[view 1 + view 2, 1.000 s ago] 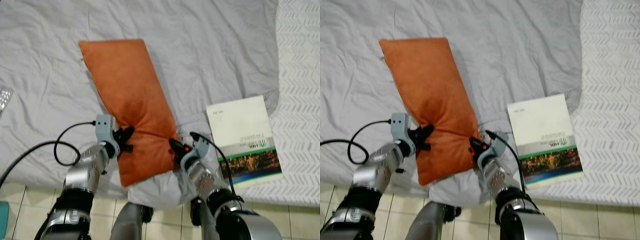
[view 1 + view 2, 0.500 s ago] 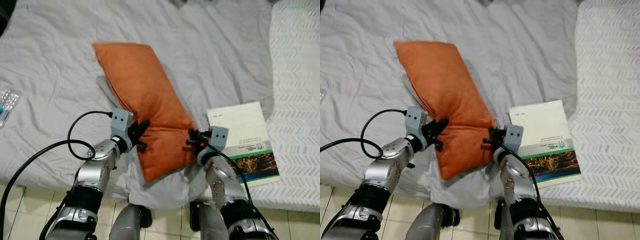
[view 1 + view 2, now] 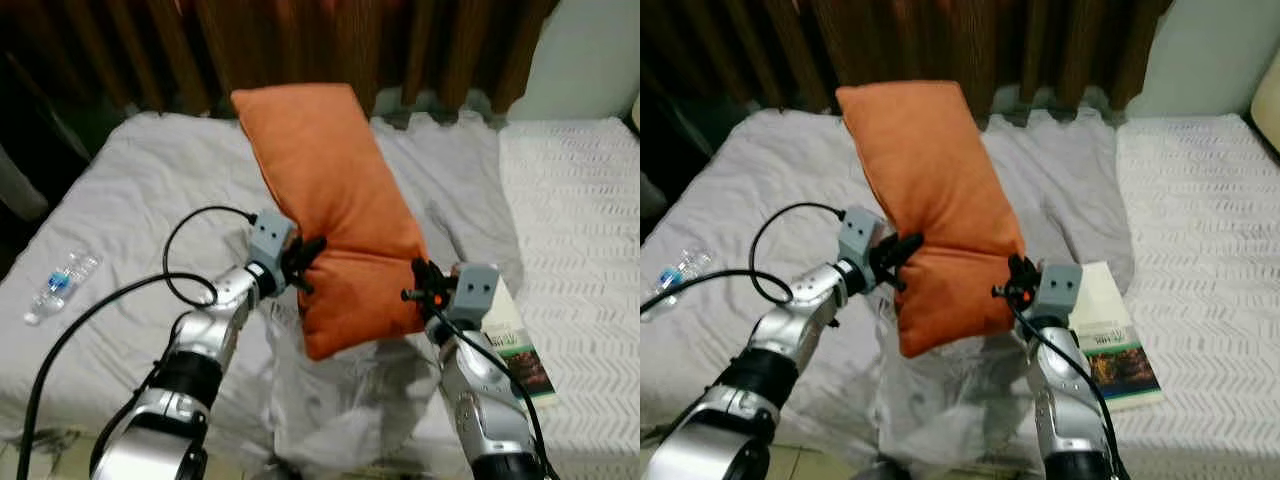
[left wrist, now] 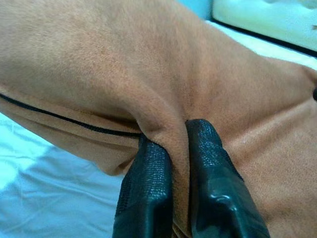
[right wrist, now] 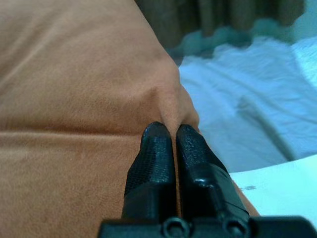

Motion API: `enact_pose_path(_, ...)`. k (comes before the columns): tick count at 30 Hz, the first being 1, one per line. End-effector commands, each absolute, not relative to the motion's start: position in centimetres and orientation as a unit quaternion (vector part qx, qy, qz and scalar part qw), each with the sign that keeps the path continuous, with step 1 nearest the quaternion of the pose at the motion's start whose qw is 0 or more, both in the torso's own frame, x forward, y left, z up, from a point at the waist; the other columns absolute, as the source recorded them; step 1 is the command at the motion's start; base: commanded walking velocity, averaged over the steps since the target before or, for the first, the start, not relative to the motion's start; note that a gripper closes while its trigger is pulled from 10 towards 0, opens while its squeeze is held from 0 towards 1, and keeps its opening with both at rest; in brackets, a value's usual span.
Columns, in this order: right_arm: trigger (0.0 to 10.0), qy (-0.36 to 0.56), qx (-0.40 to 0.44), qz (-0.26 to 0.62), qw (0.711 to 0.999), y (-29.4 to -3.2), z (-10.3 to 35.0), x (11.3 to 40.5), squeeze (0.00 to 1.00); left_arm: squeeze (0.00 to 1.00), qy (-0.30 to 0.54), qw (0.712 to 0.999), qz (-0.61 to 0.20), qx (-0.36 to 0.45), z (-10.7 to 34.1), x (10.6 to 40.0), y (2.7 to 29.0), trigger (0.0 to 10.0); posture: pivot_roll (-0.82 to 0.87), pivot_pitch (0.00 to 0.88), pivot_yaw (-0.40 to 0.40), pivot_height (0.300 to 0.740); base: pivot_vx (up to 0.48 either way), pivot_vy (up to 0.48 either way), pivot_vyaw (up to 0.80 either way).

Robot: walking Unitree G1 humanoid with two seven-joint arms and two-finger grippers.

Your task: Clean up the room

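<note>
Cushion (image 3: 330,200) hangs lifted above the near part of the bed (image 3: 120,200), pinched by both grippers on opposite sides of its lower half. The left gripper (image 3: 303,266) is clamped on a fold of orange fabric at the cushion's left edge, and the right gripper (image 3: 420,284) nips a small ridge of fabric on the right edge, fingers (image 5: 157,153) pressed together.

Both holds are thin pinches of cover, not of stuffing, so the carry probably goes best slowly and level, with the two grippers kept the same way apart so neither fold is pulled out. The upper end leans away toward the curtain (image 3: 300,40) and may flop. A sensible resting place looks to be the head of the bed, well clear of the book (image 3: 1105,345) lying just beside the right arm. A water bottle (image 3: 60,285) lies on the sheet well off to the left, likely for later.
</note>
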State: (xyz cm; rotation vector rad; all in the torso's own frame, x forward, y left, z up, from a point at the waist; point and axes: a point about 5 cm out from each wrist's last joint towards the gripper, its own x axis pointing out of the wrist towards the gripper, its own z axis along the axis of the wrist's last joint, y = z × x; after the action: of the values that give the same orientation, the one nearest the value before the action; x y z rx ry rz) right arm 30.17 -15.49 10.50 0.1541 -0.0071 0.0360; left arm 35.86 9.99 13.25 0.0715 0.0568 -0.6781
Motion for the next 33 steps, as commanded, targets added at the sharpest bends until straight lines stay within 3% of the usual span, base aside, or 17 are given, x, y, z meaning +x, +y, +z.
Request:
enact_pose_path(1, 0.0, -0.013, 0.049, -0.091, 0.995, -20.1, 10.7, 29.1, 0.00, 0.00, 0.035, 0.959, -0.276, 0.048, 12.5, 35.9, 12.6, 10.0, -0.18, 0.000, 0.111, 0.740, 0.000, 0.000, -0.80)
enact_pose_path(6, 0.0, 0.000, 0.038, -0.083, 0.996, -19.6, 10.6, 28.7, 0.00, 0.00, 0.050, 0.958, -0.277, 0.050, 10.9, 35.5, 11.1, 10.0, -0.18, 0.000, 0.111, 0.740, 0.000, 0.000, -0.80)
enact_pose_path(16, 0.0, 0.016, 0.023, -0.044, 0.999, -18.1, 10.2, 28.9, 0.00, 0.00, 0.058, 0.966, -0.247, 0.043, 10.1, 35.6, 11.0, 10.0, -0.17, 0.000, 0.098, 0.740, 0.000, 0.000, -0.80)
enact_pose_path(21, 0.0, 0.043, 0.010, -0.014, 0.999, -17.5, 9.7, 29.1, 0.00, 0.00, 0.050, 0.973, -0.224, 0.024, 9.7, 35.3, 10.8, 10.0, -0.17, 0.015, 0.090, 0.740, 0.160, -0.227, 0.00)
enact_pose_path(29, 0.0, 0.101, -0.016, 0.038, 0.994, -19.4, 8.0, 28.0, 0.00, 0.00, 0.041, 0.983, -0.178, -0.019, 8.0, 33.6, 10.2, 10.0, -0.16, 0.046, -0.054, 0.740, 0.255, -0.404, 0.00)
enact_pose_path(33, 0.0, 0.123, -0.024, 0.060, 0.990, -19.7, 7.2, 28.0, 0.00, 0.00, 0.048, 0.984, -0.171, -0.012, 7.4, 33.1, 9.7, 10.0, -0.13, 0.036, -0.067, 0.740, 0.272, -0.394, 0.00)
